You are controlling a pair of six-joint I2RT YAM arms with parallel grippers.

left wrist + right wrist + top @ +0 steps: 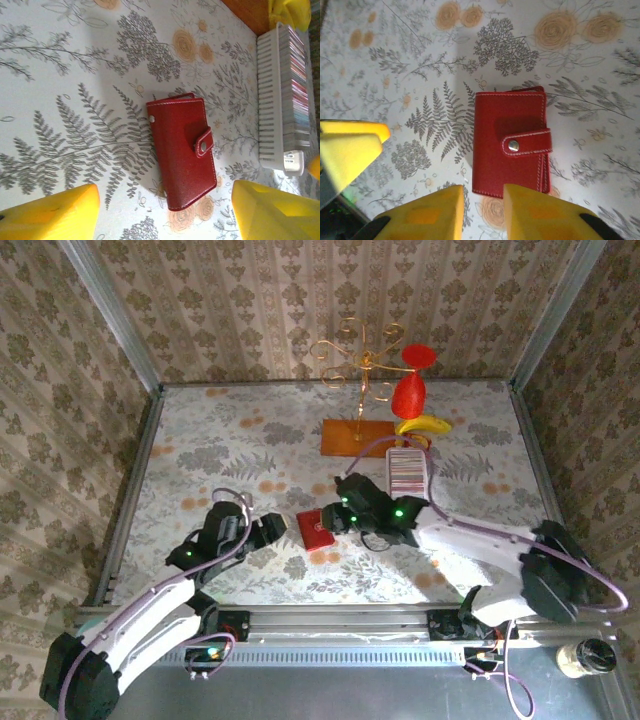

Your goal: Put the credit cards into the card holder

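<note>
Red card holder [510, 142], tab closed, lies flat on the flowered table [60, 100]. Left gripper [165, 192] is spread wide and right gripper [484, 192] narrowed, empty. Credit cards [295, 90] stand in a white tray [270, 100] nearby.

The left arm [150, 605] and right arm [480, 540] have white shells, black joints and pinkish cables; green lights [398, 510] glow beside the card holder [316, 529]; the fingers [535, 215] are yellow.
</note>
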